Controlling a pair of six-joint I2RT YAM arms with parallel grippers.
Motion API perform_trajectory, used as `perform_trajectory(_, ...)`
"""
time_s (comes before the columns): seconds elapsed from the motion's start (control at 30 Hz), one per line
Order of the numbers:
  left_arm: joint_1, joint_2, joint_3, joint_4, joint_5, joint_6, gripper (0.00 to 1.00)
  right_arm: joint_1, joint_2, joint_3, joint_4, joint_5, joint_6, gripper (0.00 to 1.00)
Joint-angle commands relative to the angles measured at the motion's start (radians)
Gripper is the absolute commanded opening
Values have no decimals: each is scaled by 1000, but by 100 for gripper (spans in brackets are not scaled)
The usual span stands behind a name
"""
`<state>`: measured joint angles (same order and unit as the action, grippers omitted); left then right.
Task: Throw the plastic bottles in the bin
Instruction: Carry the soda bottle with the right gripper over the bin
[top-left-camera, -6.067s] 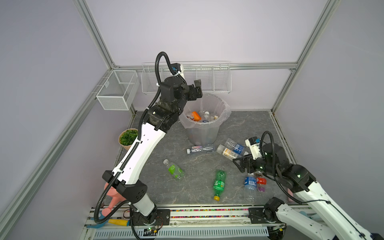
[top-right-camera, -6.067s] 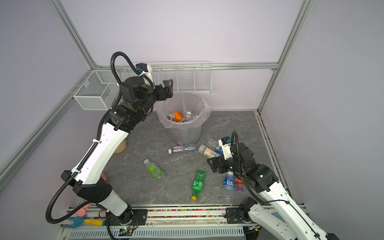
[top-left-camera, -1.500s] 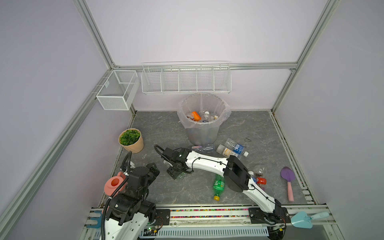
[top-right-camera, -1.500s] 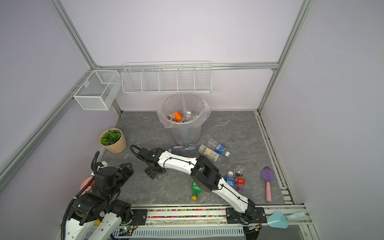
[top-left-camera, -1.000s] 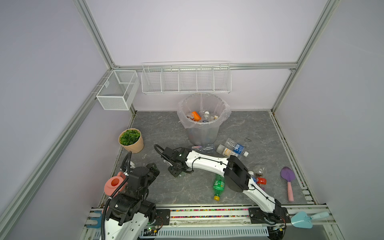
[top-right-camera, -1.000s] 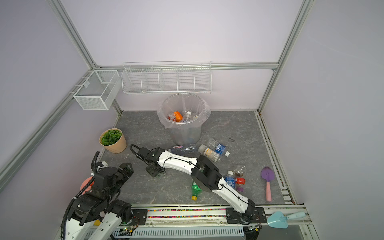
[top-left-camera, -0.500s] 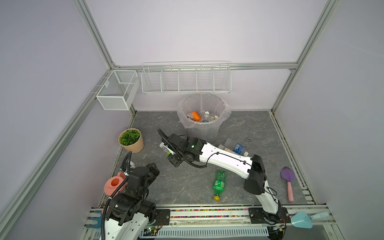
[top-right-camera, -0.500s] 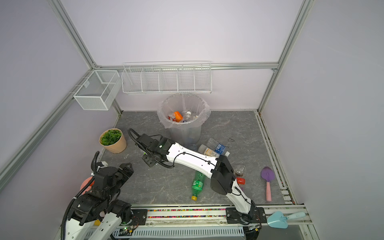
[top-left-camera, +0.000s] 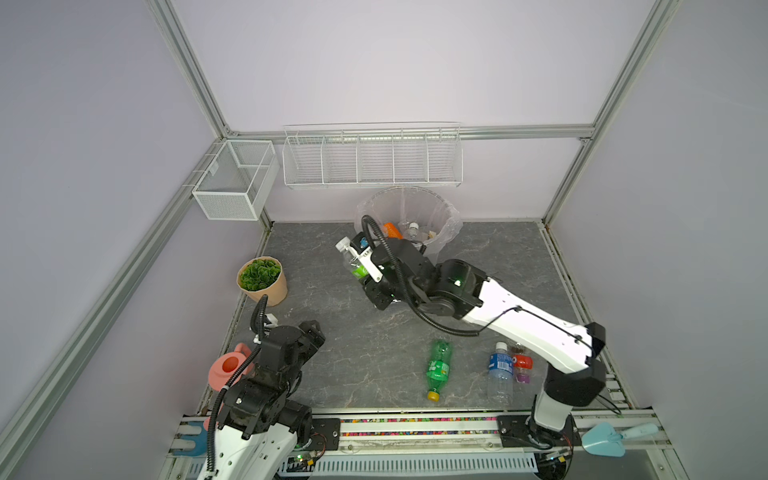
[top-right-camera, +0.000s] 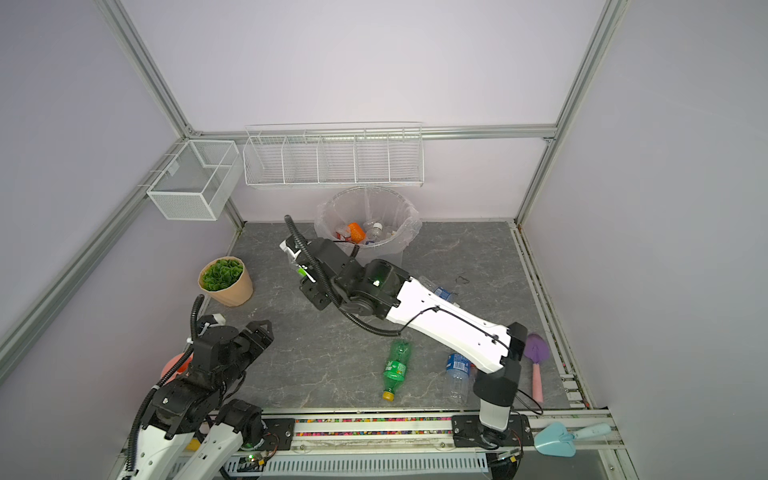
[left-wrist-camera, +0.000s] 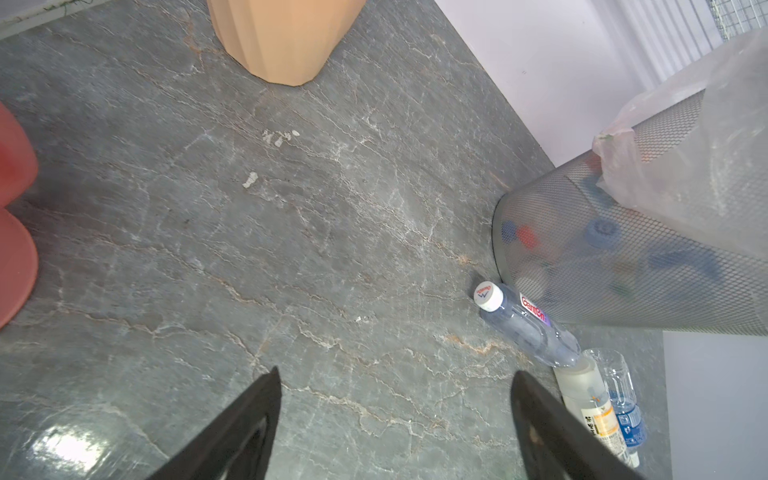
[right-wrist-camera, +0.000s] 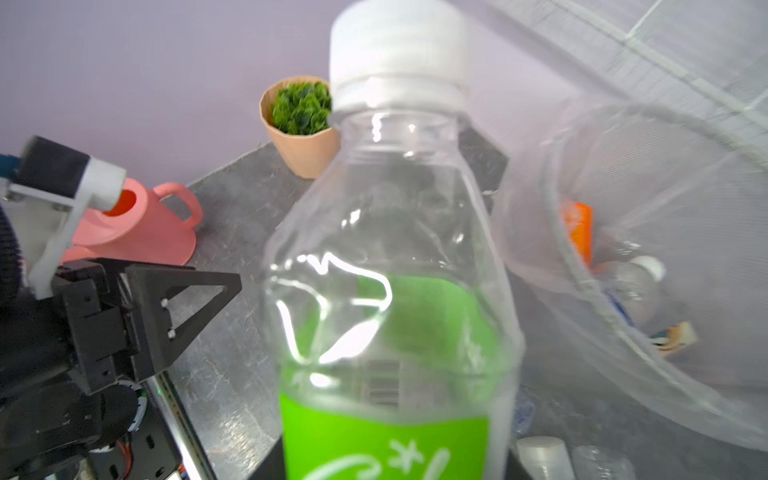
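Observation:
My right gripper (top-left-camera: 359, 266) is shut on a clear plastic bottle (top-left-camera: 350, 259) (right-wrist-camera: 390, 270) with a green label and a white cap. It holds the bottle in the air, just left of the bin (top-left-camera: 446, 218) (top-right-camera: 401, 245). The bin is lined with a clear bag and has several bottles inside. My left gripper (top-left-camera: 313, 332) (left-wrist-camera: 395, 374) stands open low over bare floor at the front left. On the floor lie a green bottle (top-left-camera: 438, 368), a blue-labelled bottle (top-left-camera: 500, 372) and a red-labelled one (top-left-camera: 521, 363). Three more bottles (left-wrist-camera: 523, 324) lie by the bin's base (left-wrist-camera: 623, 257).
A tan pot with a green plant (top-left-camera: 262, 280) stands at the left. A pink watering can (top-left-camera: 226, 370) sits beside my left arm. White wire baskets (top-left-camera: 372, 160) hang on the back wall. A purple trowel (top-right-camera: 536, 361) lies at the right; a teal one (top-left-camera: 606, 436) lies on the front rail.
My right arm has lifted the green-labelled bottle off the floor and swung it up and back towards the bin. The left arm has moved down and away from the bin.

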<state>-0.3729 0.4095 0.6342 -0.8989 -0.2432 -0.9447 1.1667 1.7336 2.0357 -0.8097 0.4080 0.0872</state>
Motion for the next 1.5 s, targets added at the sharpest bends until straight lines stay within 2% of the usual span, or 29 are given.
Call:
perform_trajectory(0.0,2,0,-13,9,5,9,86,3,-105,-61,92,125,-74,19)
perform_trajectory(0.4,2,18,-13,31,11,7,86,4,-540,-387,381,290,-218,20)
perform_trajectory(0.67,0,35,-4,51,16,10,85,4,-687,-487,506,262,-294,21)
perform_trajectory(0.83,-3,39,2,51,15,8,85,-3,-672,-480,595,300,-371,22)
perform_trajectory(0.9,-4,39,2,51,14,8,85,-41,-631,-445,588,285,-363,22)
perform_trajectory(1.0,-6,37,2,49,16,7,85,-168,-544,-365,510,147,-258,22)
perform_trajectory(1.1,-7,36,4,52,17,6,85,-318,-387,-221,368,-26,-147,23)
perform_trajectory(1.13,-7,36,5,52,16,7,85,-360,-304,-144,291,-85,-120,25)
perform_trajectory(1.17,-6,37,8,54,19,8,85,-393,-221,-56,205,-121,-96,35)
perform_trajectory(1.23,-7,43,17,52,19,16,85,-432,-60,144,4,-193,-67,92)
perform_trajectory(1.3,-6,50,30,43,16,27,85,-431,42,286,-154,-156,-42,100)
perform_trajectory(1.33,-7,50,37,33,11,31,85,-425,38,268,-164,-142,-34,91)
perform_trajectory(1.37,-7,45,39,29,6,34,85,-419,10,211,-100,-136,-31,89)
perform_trajectory(1.47,-7,29,32,32,-1,31,85,-409,-137,-21,100,-137,-21,88)
